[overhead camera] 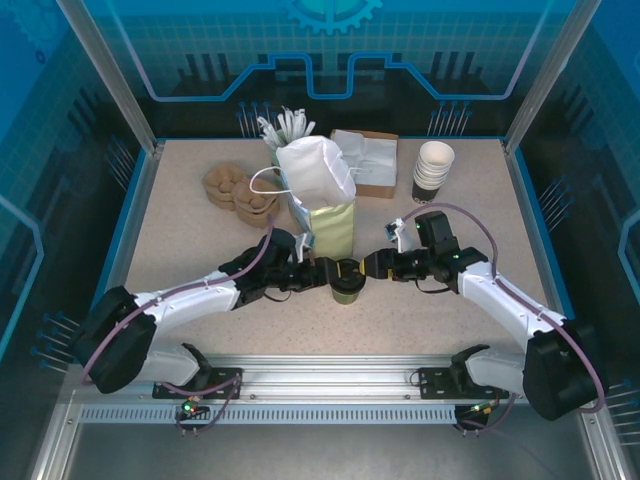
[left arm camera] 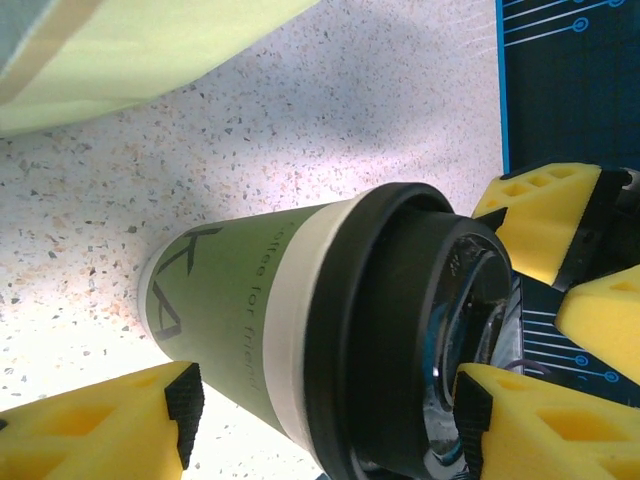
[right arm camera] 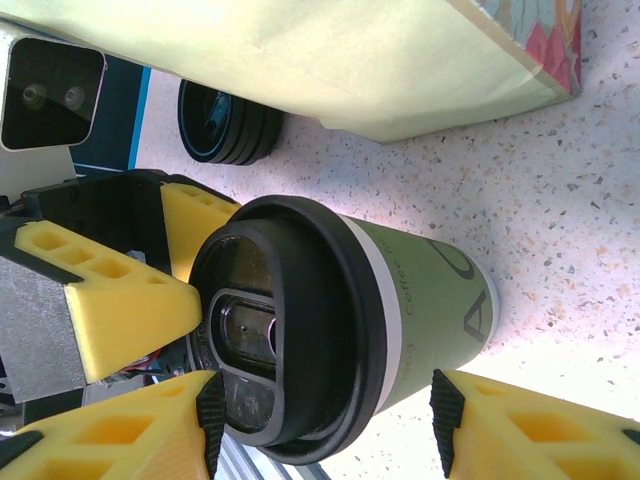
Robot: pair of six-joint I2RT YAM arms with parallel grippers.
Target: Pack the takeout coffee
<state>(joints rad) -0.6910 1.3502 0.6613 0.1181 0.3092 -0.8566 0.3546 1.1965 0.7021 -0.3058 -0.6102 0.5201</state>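
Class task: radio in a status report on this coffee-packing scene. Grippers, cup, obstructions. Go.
Left gripper and right gripper open, flanking takeout coffee. It stands upright on table, lidded. Paper bag just behind it; nothing blocking the grippers.

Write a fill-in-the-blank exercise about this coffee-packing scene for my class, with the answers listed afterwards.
1. The takeout coffee has a round ___ lid.
2. The left gripper and right gripper have the coffee ___ them.
3. The stack of lidless cups sits far back on the ___.
4. The left gripper's fingers are ___.
Answers: black; between; right; yellow.
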